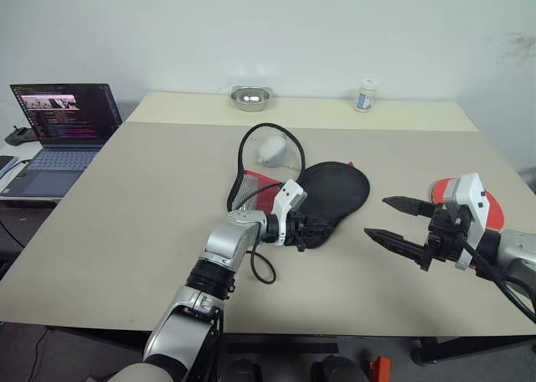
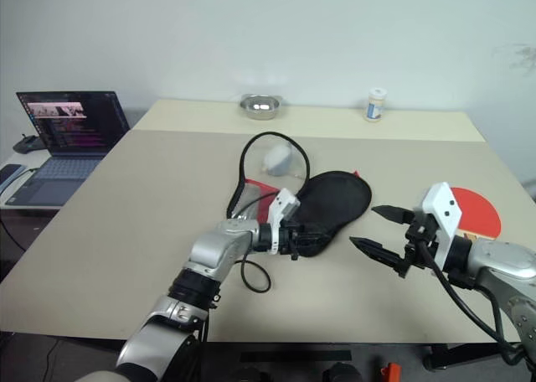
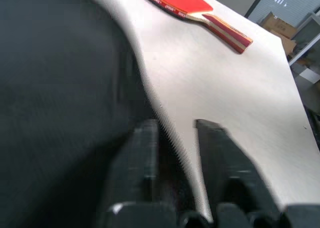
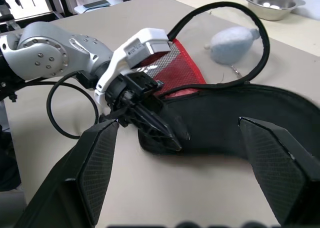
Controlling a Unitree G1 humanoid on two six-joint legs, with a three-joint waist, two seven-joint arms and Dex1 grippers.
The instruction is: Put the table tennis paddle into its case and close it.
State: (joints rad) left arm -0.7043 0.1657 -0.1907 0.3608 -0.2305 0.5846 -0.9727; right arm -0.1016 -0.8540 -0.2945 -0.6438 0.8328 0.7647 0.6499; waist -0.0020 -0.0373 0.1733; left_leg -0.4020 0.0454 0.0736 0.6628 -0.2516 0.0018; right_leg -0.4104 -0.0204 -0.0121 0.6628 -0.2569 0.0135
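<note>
Nearest on the beige worktop (image 1: 126, 231), the left end effector (image 2: 306, 235) reaches in from the robot's left and points toward its right, its tips at the near edge of the case (image 1: 331, 196). In the left wrist view its two black fingers (image 3: 142, 158) stand a little apart, one over the black fabric and the other over bare worktop, with the fabric's edge running between them; whether they pinch that edge cannot be told.

The right end effector (image 1: 395, 223) hovers at about the same depth, to the robot's right of the case and clearly apart from it. Its fingers are spread wide and hold nothing; it points toward the case and the left end effector.

Behind the right wrist lies the table tennis paddle (image 2: 477, 210), flat on the worktop near the robot's right edge, red face up, well apart from the case. The left wrist view shows its wooden, red-striped handle.

The case lies open near the middle: the black half flat, the red mesh panel beside it on the robot's left, and the zipper piping looping up and farther back. Inside that loop rests a small pale grey object (image 1: 272, 150).

Farther back stand a metal bowl (image 1: 250, 98) and a small white bottle (image 1: 365, 95). An open laptop (image 1: 63, 126) sits off to the robot's left.
</note>
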